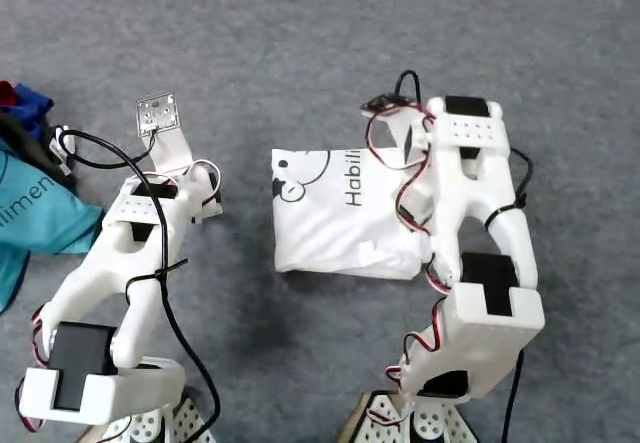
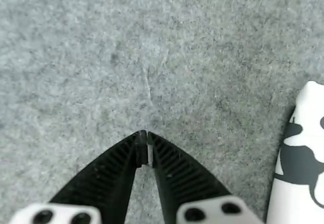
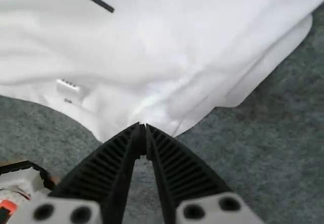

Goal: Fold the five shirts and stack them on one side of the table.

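From my station I see a white cotton shirt with black print [image 1: 330,218] lying folded into a rough rectangle at the middle of the grey felt-covered table [image 1: 300,53], and not yet over at one side. My right gripper [image 3: 142,133] is clenched, its tips down at the shirt's near hem where the layers bunch. No fabric shows between the jaws, so I judge it is pressing or nudging that edge rather than holding it. My left gripper [image 2: 143,145] is also clenched with nothing in it. It hangs over bare felt just beside the shirt's other edge, which keeps it out of the fold but close enough to help. A crumpled teal shirt [image 1: 35,218] lies at the table's left edge, with a heap of red and blue cloth [image 1: 18,103] beyond it. I take these for the shirts waiting to be folded. This fold looks nearly done to me, and the loose hem needs flattening before I slide it.
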